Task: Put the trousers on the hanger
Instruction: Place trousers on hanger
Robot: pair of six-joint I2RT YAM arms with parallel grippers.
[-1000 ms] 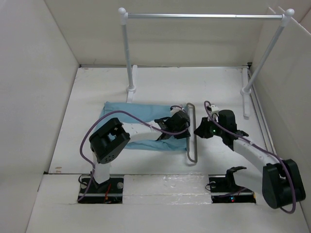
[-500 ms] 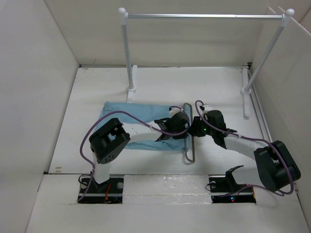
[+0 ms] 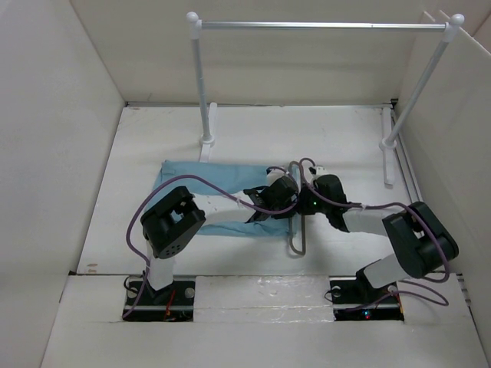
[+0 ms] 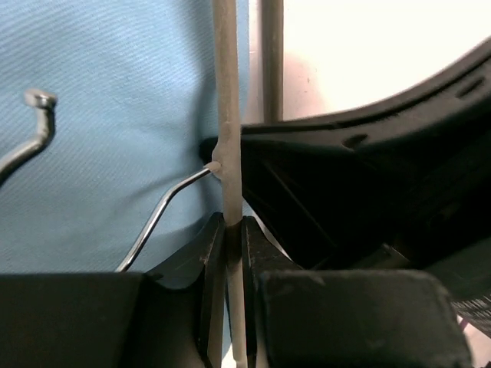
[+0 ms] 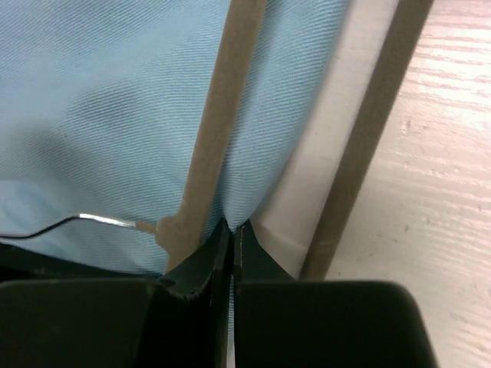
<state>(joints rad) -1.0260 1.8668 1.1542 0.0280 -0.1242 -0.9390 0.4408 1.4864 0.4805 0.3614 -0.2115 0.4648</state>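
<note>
Upper left of the right wrist view, the trousers (image 5: 115, 100) are light blue cloth with a fine diagonal weave, soft and matt. Across them the hanger (image 5: 222, 107) is a dull grey bar, smooth, plastic by the look, and its wire hook (image 5: 100, 220) is bright bare metal. At the right edge the table (image 5: 453, 192) is painted white with a faint wood grain. The left gripper (image 4: 229, 234) and the right gripper (image 5: 231, 234) are black plastic with a low sheen. Along the top of the overhead view, the rail (image 3: 322, 25) has a silvery metal crossbar on glossy white posts.
</note>
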